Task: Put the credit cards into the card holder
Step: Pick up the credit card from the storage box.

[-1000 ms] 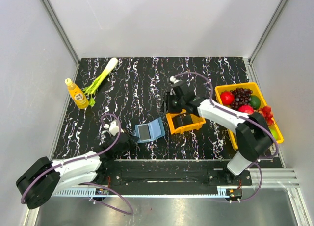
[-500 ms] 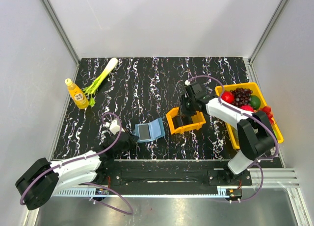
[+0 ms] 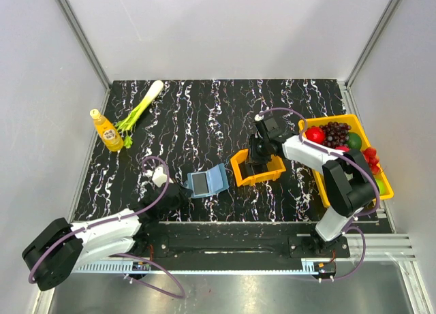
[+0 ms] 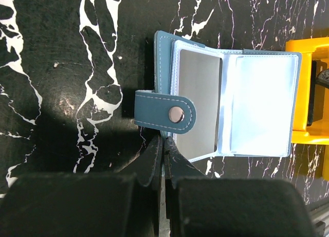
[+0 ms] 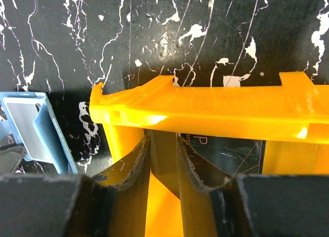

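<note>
Picking up a card (image 5: 226, 152): the right end effector (image 5: 163, 157) is in the orange tray (image 5: 205, 111), fingers slightly apart; whether it grips I cannot tell. The left end effector (image 4: 163, 147), closed, seems to touch the wallet (image 4: 257, 103). Next: lift straight.

Robotics lab test cell, by every sign. A left arm (image 3: 102, 231) and a right arm (image 3: 310, 157) are sitting bolted to a metal rail (image 3: 225, 246) at the bench's (image 3: 204, 116) near edge, purple cables (image 3: 151, 159) looping off them. Plain pale wall panels (image 3: 225, 28) in aluminium framing (image 3: 84, 41) are boxing the bench in. Mismatched props are lying about: yellow bottle (image 3: 107, 130), leek (image 3: 139, 108), yellow fruit bin (image 3: 327, 118), orange tray (image 3: 255, 180), blue card holder (image 3: 208, 182).
</note>
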Motion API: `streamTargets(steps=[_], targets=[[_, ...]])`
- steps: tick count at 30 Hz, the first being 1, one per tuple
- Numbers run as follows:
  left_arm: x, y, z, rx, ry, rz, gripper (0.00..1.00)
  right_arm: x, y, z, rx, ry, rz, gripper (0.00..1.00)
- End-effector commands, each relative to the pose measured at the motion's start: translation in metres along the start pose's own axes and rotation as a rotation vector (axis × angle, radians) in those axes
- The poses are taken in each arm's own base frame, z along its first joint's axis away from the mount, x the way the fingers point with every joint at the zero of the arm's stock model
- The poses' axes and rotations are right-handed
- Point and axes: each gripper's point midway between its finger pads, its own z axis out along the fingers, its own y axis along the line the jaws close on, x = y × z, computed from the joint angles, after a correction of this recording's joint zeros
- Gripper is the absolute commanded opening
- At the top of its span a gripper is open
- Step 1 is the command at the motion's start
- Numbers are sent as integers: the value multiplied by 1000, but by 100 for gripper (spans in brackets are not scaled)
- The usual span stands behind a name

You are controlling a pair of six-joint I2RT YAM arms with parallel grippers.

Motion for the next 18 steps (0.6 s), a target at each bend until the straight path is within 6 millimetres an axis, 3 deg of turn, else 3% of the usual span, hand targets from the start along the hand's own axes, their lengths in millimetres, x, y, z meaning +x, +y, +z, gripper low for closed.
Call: streamTargets(steps=[1,18], targets=[[-10,-17,2,33,-30,-7,0,-5,12,3,-52,-7,-16,31],[-8,-17,3,32,-20,-8,0,-6,31,-9,-158,-22,-18,25]])
